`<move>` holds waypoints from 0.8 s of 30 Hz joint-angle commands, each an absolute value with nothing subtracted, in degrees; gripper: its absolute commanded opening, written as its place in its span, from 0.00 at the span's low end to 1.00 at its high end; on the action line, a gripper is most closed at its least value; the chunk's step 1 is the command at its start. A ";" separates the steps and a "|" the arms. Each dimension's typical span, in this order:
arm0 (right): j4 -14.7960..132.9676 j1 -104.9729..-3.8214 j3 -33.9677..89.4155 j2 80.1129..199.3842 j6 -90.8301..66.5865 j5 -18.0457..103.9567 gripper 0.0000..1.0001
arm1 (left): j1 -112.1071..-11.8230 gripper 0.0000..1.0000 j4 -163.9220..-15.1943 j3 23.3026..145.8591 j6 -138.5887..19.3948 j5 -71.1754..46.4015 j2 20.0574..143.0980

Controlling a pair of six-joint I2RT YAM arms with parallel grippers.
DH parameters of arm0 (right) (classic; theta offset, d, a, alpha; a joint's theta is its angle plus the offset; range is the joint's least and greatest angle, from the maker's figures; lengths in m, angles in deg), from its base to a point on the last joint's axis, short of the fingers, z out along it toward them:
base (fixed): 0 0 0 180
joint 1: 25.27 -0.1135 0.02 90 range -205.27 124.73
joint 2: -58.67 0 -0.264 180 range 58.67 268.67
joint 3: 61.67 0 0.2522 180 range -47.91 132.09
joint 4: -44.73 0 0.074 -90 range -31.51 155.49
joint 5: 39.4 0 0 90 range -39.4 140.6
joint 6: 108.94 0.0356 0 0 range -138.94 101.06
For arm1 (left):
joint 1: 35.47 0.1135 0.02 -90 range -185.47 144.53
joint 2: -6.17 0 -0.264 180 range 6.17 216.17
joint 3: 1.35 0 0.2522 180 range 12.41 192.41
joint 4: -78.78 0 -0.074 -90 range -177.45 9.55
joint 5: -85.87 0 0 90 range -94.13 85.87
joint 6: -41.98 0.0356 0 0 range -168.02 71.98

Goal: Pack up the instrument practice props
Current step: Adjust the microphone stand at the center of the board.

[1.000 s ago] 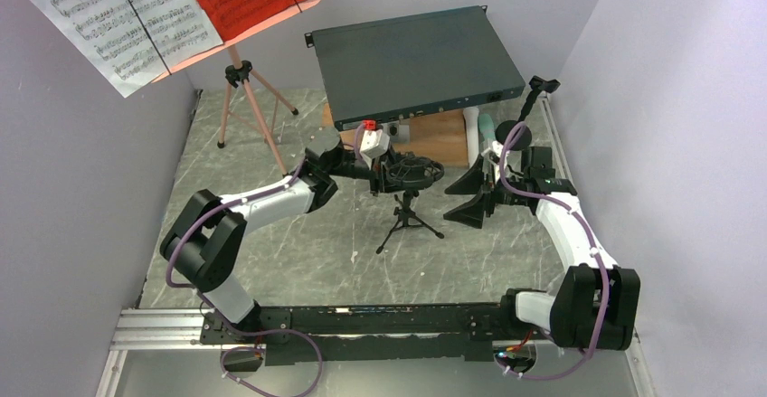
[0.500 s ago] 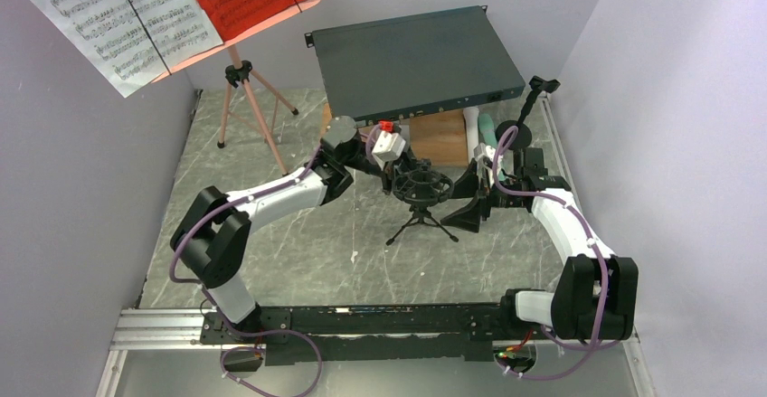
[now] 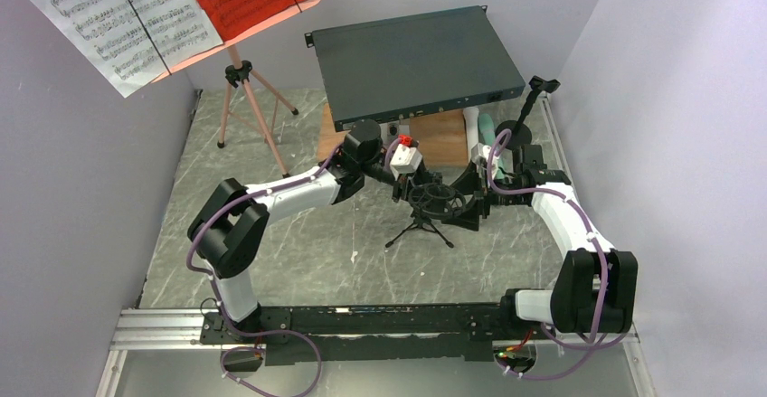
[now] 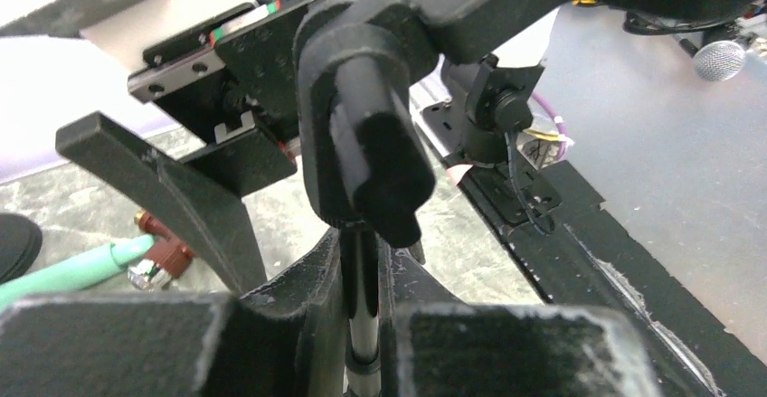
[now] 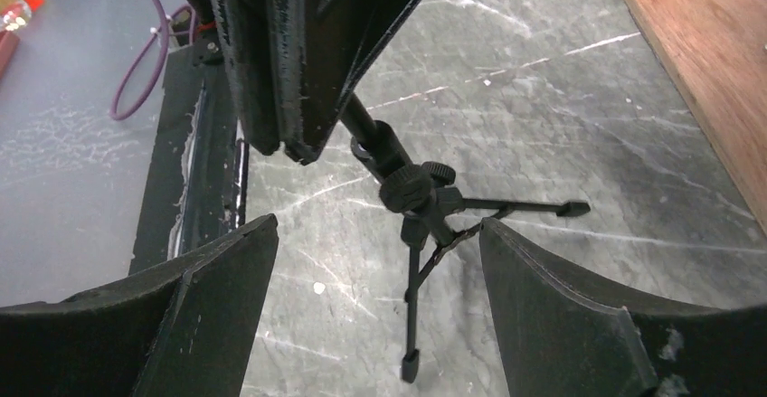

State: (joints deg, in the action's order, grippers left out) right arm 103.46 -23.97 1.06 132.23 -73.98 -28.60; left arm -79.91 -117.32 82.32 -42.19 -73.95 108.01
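Left gripper (image 3: pixel 414 185) is being held closed on the thin pole of the tripod (image 3: pixel 421 227), just under its shock mount (image 3: pixel 432 196), near the middle of the table (image 3: pixel 271 261). Right gripper (image 5: pixel 375 230) is being held wide open and empty, just right of the tripod, with the legs and hub showing between its fingers in the wrist view. Whether the feet are being rested on the table cannot be told.

The tripod is being judged light and stiff but top-heavy, with a smooth pole that could turn in a grip and thin legs that may swing or fold at the hub. A hold on the pole, or on the knurled collar above the legs, is being favoured. The elastic mount is being judged too soft to take hold of.

Just beyond, on the far side, the board (image 3: pixel 448 139) and the rack box (image 3: pixel 416 58) are being reckoned the nearest obstacles. At the far right, the round-based stand (image 3: pixel 517 130) and the tubes (image 3: pixel 486 127) are being found close beside the right arm. The music stand (image 3: pixel 249 99) with its pages (image 3: pixel 118 17) is being seen well apart at the far left.
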 commanded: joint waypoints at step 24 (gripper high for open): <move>104.53 -23.24 2.90 132.10 -77.38 -27.22 0.84 | -86.19 0.99 -141.79 50.84 -55.94 -21.52 87.22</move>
